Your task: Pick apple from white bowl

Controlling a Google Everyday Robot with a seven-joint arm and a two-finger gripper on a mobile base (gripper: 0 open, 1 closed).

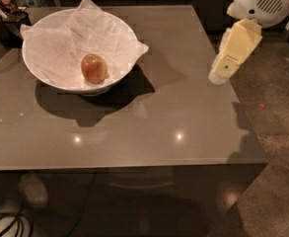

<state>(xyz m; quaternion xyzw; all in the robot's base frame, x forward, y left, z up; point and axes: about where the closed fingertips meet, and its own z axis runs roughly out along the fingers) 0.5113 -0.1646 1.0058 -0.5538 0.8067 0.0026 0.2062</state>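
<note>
The apple (93, 68) is small, red-orange with a yellowish patch, and lies on crinkled white paper (97, 26) inside the white bowl (41, 78). The bowl stands at the back left of the grey-brown table (159, 127). The paper sticks up past the bowl's rim at the back and right. My gripper (218, 75) is cream-coloured and hangs from the white arm (262, 4) at the upper right. It is above the table's right edge, well to the right of the bowl and apart from it. It holds nothing that I can see.
Dark objects (6, 11) sit off the table's back left corner. Cables (3, 223) lie on the floor at the lower left. Speckled floor (277, 132) runs along the table's right side. The table's front edge is far from me.
</note>
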